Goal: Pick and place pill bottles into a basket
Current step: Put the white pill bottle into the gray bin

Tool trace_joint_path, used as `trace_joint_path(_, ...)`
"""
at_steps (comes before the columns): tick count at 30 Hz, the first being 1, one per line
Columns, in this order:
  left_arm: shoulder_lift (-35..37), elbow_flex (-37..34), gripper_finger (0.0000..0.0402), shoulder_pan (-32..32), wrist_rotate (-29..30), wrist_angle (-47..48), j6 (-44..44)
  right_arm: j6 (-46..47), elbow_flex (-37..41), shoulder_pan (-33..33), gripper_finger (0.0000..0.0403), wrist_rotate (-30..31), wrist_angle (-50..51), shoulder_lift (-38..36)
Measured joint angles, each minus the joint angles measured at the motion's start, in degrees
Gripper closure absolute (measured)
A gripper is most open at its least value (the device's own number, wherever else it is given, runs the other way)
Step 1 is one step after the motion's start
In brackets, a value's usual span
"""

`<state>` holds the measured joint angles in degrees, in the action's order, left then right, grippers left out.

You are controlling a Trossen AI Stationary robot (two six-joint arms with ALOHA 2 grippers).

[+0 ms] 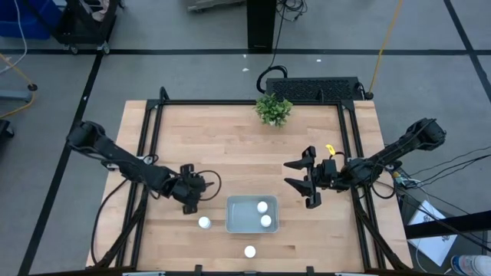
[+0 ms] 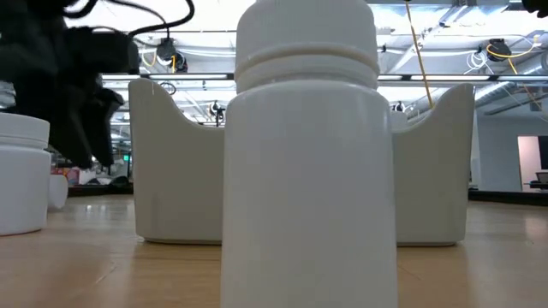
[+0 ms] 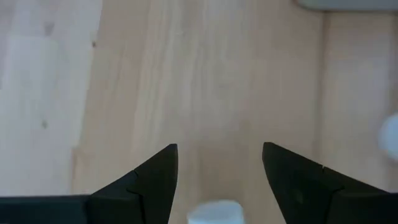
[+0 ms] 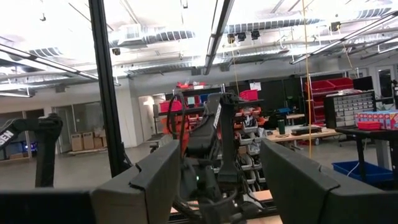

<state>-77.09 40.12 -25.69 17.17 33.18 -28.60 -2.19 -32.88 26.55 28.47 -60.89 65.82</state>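
I see a pale wood table (image 1: 230, 138) with light grain, framed by black rails (image 1: 146, 153). Mid-frame below centre sits my pale grey-blue tray (image 1: 244, 218), holding two white bottles (image 1: 262, 207). Two more white bottles (image 1: 204, 222) stand outside it, one just left and one directly below. Both arms (image 1: 123, 161) are black. A green plant (image 1: 273, 110) sits upper centre.
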Motion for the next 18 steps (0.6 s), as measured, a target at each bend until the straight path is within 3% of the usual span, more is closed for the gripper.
trace_joint_path(9, 1.05, 0.7, 0.016, -2.53, -6.54, 10.01, -10.7, 1.11, 0.0, 0.02, 0.0188, 0.0, 0.69, -0.02)
trace_joint_path(18, 1.04, 0.7, 0.016, -7.19, -6.85, 16.21, -18.07, 1.11, 0.0, 0.02, 0.0188, -0.02, 0.7, 0.0)
